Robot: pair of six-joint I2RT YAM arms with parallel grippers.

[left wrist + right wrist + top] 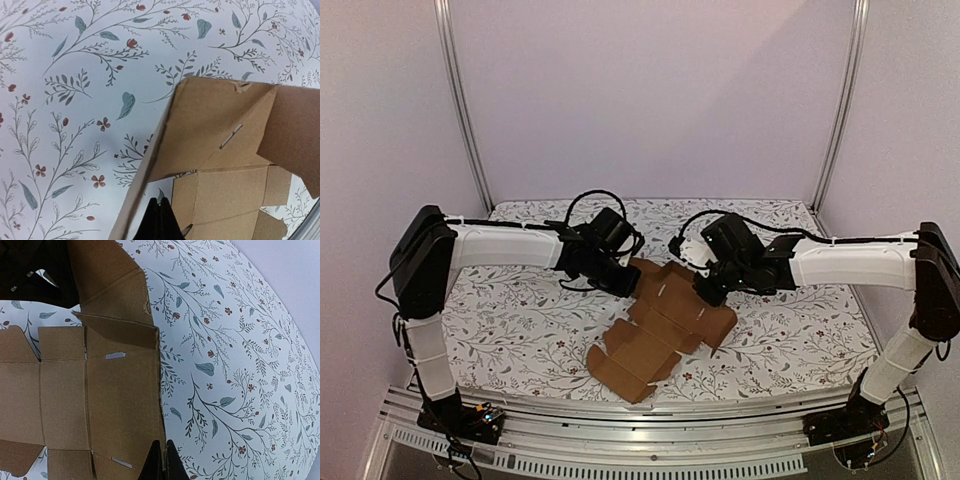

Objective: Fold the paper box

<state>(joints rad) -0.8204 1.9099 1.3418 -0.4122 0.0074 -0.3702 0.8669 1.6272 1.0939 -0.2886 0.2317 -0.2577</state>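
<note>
Whole paper box [660, 325] only from above

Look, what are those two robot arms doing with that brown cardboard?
They are folding a paper box, mostly a flat cutout lying on the flowery table. The right gripper looks pinched shut on one edge, beside a flap standing up. The left gripper is shut next to a raised panel on the other side; whether it grips it is unclear.

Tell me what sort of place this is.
Probably a robot test booth, not a home: plain walls framed by aluminium posts, a floral-covered table holding a paper box, left arm and right arm bolted to a metal rail.
</note>
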